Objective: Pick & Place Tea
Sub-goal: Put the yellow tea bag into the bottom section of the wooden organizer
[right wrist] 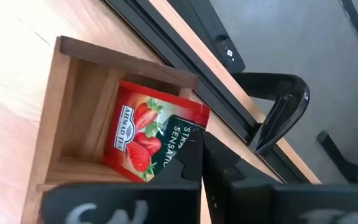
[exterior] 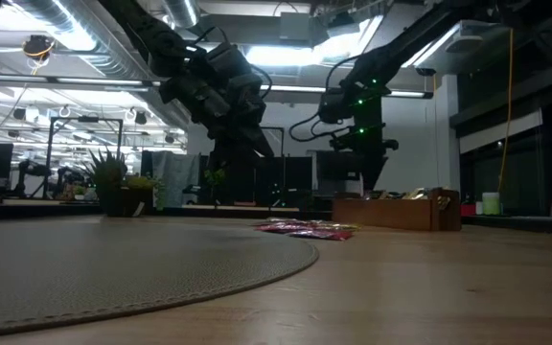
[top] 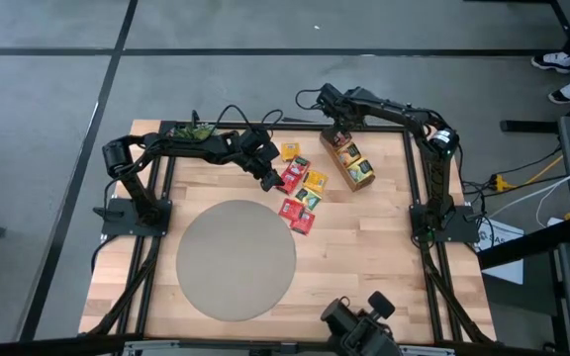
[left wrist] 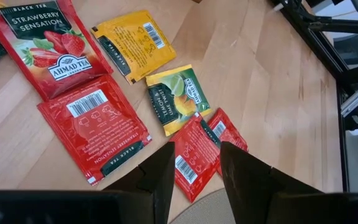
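right gripper [right wrist: 199, 163] pinched on strawberry sachet [right wrist: 148, 140], over end compartment of wooden tray [right wrist: 64, 112]; should lower it inside walls before release. left gripper [left wrist: 193, 171] fingers apart, empty, above loose sachets [top: 300, 193] on table [top: 364, 247].

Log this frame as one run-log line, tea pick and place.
left claw: open, above loose sachets | right claw: shut, at wooden tray end compartment, strawberry sachet inside | held: cannot tell
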### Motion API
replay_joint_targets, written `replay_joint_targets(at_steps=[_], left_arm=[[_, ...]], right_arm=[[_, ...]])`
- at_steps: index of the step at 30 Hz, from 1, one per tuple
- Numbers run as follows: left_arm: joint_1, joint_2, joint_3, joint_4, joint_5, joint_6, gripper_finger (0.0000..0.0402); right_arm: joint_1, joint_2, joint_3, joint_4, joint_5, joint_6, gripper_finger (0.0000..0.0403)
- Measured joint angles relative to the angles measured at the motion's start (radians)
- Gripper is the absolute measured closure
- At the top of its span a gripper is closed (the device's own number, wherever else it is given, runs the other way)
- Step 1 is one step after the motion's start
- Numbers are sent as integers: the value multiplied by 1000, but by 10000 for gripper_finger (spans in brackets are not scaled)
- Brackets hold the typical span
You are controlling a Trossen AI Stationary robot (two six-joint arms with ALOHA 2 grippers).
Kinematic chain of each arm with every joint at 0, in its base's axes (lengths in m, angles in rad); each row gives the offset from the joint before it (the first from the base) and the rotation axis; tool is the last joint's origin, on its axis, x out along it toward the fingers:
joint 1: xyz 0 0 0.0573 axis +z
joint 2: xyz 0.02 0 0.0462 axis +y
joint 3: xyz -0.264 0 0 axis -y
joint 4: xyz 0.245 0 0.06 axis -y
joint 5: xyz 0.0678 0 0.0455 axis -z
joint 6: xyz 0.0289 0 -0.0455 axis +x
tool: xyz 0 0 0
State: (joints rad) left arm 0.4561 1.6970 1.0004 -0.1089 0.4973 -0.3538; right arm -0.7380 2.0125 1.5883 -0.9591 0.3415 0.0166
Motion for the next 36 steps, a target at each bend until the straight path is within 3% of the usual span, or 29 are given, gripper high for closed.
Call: replay_joint_targets(at_steps=[6, 12, 20, 24, 28, 32, 36], left_arm=[[0, 0, 0, 0, 1, 2, 277], [0, 0, 0, 0, 2, 1, 277], [-28, 0, 0, 1, -2, 0, 277], [-58, 0, 0, 13, -8, 0, 277], [-96, 1, 0, 31, -55, -1, 277], [-134, 4, 0, 59, -129, -1, 277], [-164, 16, -1, 111, -157, -1, 277]], right_arm=[[0, -28, 0, 2, -85, 14, 399], [11, -112, 0, 13, -307, 61, 399], [170, -199, -34, -42, -380, 92, 399], [280, -250, -155, 8, -484, 141, 399], [379, -342, -353, 164, -513, 294, 399], [472, -456, -528, 412, -498, 547, 399], [554, -499, -652, 601, -401, 759, 399]])
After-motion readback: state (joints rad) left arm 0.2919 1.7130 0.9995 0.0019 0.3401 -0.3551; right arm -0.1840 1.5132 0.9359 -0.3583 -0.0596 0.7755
